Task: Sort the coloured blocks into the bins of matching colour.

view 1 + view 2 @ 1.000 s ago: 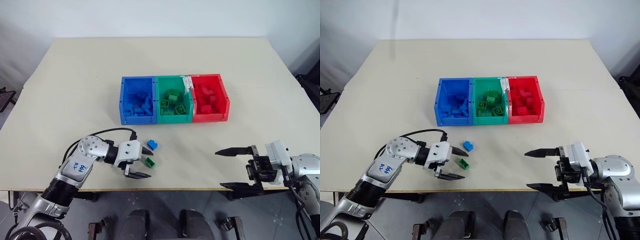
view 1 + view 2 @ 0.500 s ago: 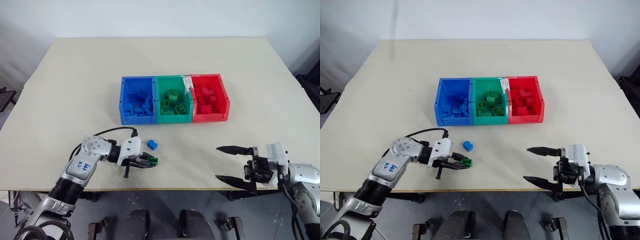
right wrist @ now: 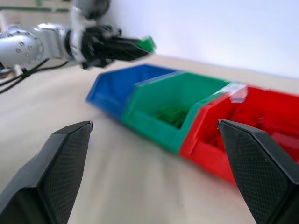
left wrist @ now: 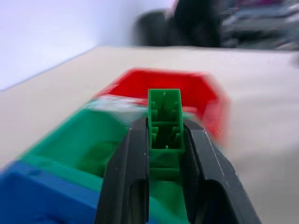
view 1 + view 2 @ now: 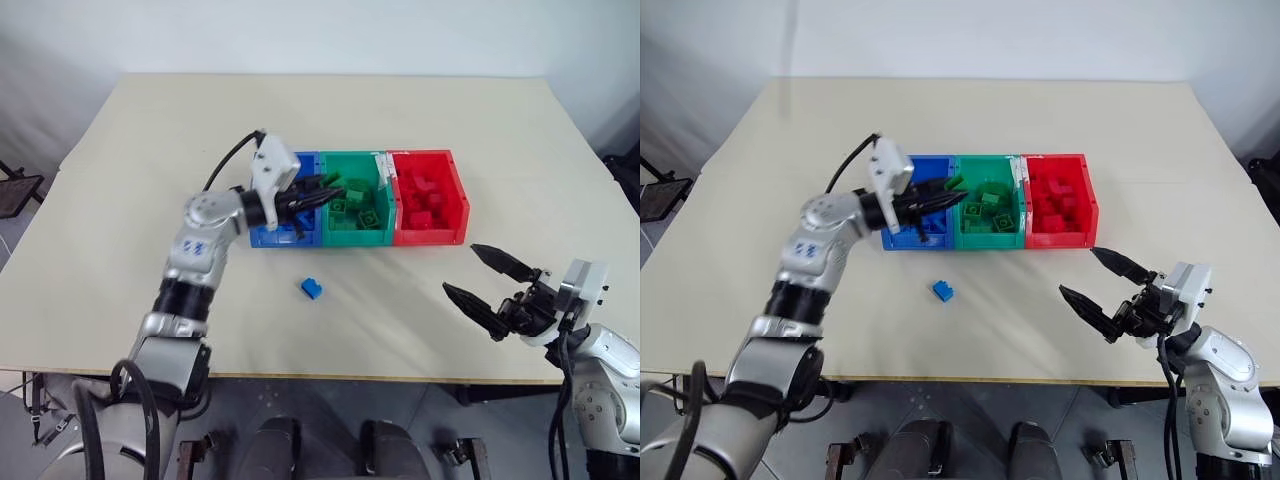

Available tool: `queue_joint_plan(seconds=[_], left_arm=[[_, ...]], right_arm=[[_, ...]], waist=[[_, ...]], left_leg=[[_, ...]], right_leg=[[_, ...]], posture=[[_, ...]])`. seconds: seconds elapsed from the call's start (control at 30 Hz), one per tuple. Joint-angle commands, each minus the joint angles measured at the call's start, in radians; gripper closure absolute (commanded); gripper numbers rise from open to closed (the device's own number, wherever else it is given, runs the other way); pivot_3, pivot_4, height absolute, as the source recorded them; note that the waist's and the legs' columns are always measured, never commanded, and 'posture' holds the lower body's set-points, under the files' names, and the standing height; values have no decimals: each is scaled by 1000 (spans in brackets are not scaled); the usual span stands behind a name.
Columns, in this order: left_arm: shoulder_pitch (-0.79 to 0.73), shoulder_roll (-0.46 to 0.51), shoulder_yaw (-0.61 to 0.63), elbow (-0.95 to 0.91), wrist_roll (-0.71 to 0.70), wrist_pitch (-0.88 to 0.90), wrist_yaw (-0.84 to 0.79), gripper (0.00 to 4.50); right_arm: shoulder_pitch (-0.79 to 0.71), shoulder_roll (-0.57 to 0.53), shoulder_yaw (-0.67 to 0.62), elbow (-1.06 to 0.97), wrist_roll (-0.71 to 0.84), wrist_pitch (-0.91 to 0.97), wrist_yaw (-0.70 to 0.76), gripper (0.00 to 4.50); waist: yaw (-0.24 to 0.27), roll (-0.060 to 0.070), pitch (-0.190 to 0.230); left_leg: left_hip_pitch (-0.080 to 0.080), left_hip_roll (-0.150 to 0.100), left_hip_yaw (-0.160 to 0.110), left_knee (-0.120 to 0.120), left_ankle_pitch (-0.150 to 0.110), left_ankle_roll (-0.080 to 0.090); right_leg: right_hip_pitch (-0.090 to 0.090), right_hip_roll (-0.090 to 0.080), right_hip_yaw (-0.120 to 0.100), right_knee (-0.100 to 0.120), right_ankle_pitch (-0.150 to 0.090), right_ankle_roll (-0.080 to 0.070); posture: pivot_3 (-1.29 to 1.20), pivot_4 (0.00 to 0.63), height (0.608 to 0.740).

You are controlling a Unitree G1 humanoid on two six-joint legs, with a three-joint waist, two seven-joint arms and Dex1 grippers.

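Right now your left gripper [image 5: 333,189] is clamped on a green block [image 4: 164,119], with the block standing up between the two black fingers [image 4: 128,172] and poking out past their tips. It sits up above the row of bins, over the seam where the blue bin [image 5: 262,236] meets the green bin [image 5: 350,235]; the block itself is over the near-left part of the green one. You can see other green blocks lying inside that bin, and red pieces in the red bin [image 5: 432,235] at the right end. One blue block [image 5: 311,288] lies loose on the table [image 5: 480,130], in front of the blue bin and apart from it. Your right gripper [image 5: 488,285] hangs near the table's front right edge, fingers spread wide with nothing between them, well apart from the bins.
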Motion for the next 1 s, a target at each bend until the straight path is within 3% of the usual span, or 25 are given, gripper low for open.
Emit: queue_joint_plan(seconds=[0.03,0.3,0.47,0.63,0.73,0.9,1.0], left_arm=[[-74,-22,-16,173,78,-120,61,4003],[-51,-25,8,168,45,-183,-60,1496],[139,99,50,-128,-39,-122,-199,30],[458,288,148,-468,-198,5,-332,30],[632,362,235,-597,-258,49,-333,30],[982,451,417,-681,-262,26,-322,30],[1089,466,477,-642,-233,-82,-328,30]], right_arm=[[2,11,-3,-60,1,-19,-33,0],[-1,26,25,-83,2,-30,-43,0],[-58,-6,60,-23,1,-34,33,0],[-153,-58,120,85,-25,-41,176,0],[-201,-81,147,150,-28,-32,249,0],[-264,-136,224,234,-45,-20,421,0],[-293,-154,251,284,-68,-36,487,0]], waist=[[-4,0,0],[-21,0,0],[-39,0,0],[-51,0,0],[-45,0,0],[-46,0,0],[-41,0,0]], left_leg=[[0,0,1,-1,0,0],[-3,0,2,-3,0,0],[-1,1,3,-3,0,0],[0,8,3,-4,0,0],[0,8,2,-3,0,0],[0,8,0,-2,-1,0],[0,8,0,-3,-1,0]], right_leg=[[-1,0,0,0,0,0],[-4,0,0,0,0,0],[-4,0,2,0,0,0],[-4,0,2,0,0,0],[-3,0,2,0,0,0],[-1,-2,2,-2,0,0],[-2,-2,2,-4,0,-1]], posture=[[0,150,740],[0,150,740],[0,150,740],[0,150,740],[0,150,740],[0,150,740],[0,150,740]])
